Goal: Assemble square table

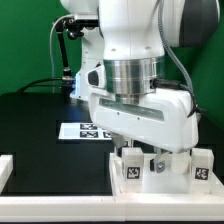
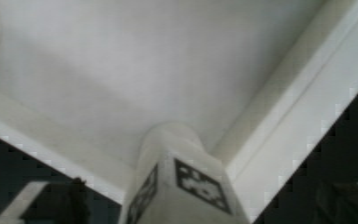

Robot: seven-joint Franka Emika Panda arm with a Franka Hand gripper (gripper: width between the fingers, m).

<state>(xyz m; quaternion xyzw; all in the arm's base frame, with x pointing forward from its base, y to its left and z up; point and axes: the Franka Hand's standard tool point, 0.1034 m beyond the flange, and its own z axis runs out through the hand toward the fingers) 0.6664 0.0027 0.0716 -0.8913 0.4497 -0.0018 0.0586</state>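
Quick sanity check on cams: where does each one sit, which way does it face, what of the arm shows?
Exterior view: off the arm at table height, facing the gripper head-on among upright tagged legs, marker board behind; wrist and hand fill the frame.
Wrist view: on the wrist, looking at the tabletop slab and one leg; both fingertips visible at the bottom corners.
Shared: a tagged leg.

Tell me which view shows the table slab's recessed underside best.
The wrist view. The slab's recessed underside fills most of it, with the raised rim along two sides and a tagged leg standing near the corner. The exterior view shows only part of the recess, between the tagged legs; the gripper blocks much of that area.
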